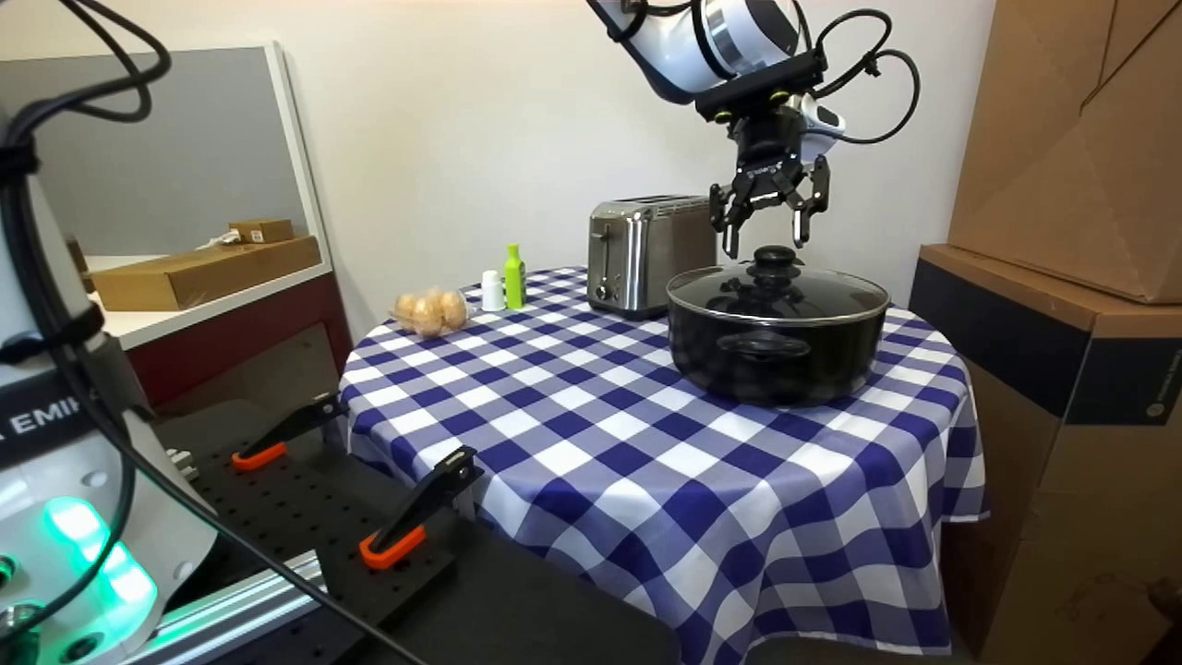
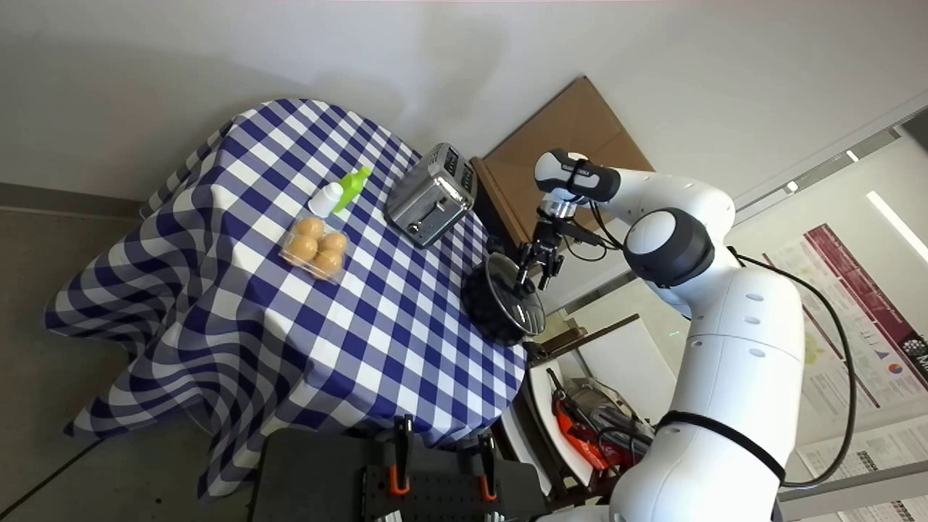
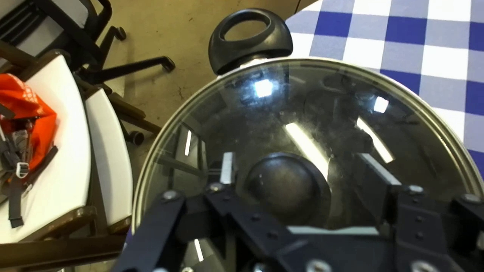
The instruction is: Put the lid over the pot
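The glass lid (image 1: 840, 292) with its metal rim and dark knob (image 1: 774, 262) lies flat on the black pot (image 1: 780, 365), its rim level with the pot's top. The pot (image 2: 482, 312) also shows at the table edge, with the lid (image 2: 518, 308) on it. My gripper (image 1: 765, 240) is open and empty, pointing down just above the knob. In the wrist view the knob (image 3: 285, 183) appears between the two spread fingers of the gripper (image 3: 302, 169), nearer the left finger. Neither finger visibly touches it. The lid (image 3: 261, 121) fills most of that view.
A steel toaster (image 1: 633, 259) stands close beside the pot. A green bottle (image 1: 514, 279), a white bottle (image 1: 492, 291) and a clear pack of eggs (image 1: 430, 312) are farther along the checkered table (image 1: 572, 406). Cardboard boxes (image 1: 1062, 462) stand beyond the table edge near the pot.
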Controlling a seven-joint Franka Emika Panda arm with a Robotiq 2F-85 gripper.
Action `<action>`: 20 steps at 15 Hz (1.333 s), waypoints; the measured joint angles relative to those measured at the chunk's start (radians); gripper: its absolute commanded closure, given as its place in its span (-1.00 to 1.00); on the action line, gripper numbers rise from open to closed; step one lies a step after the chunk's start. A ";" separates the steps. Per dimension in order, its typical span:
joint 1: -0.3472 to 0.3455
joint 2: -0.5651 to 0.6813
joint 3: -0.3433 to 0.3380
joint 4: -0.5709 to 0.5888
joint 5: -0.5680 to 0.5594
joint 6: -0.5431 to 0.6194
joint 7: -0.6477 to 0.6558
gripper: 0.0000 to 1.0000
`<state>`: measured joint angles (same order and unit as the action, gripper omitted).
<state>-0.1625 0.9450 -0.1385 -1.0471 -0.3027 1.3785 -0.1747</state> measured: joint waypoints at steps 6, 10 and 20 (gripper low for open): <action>0.017 -0.174 0.038 -0.174 0.094 0.257 0.152 -1.00; 0.065 -0.307 0.045 -0.356 0.127 0.434 0.300 -1.00; 0.177 -0.598 0.078 -0.865 0.066 0.799 0.343 -1.00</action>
<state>0.0141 0.3469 -0.0605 -1.9124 -0.2369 2.1772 0.1680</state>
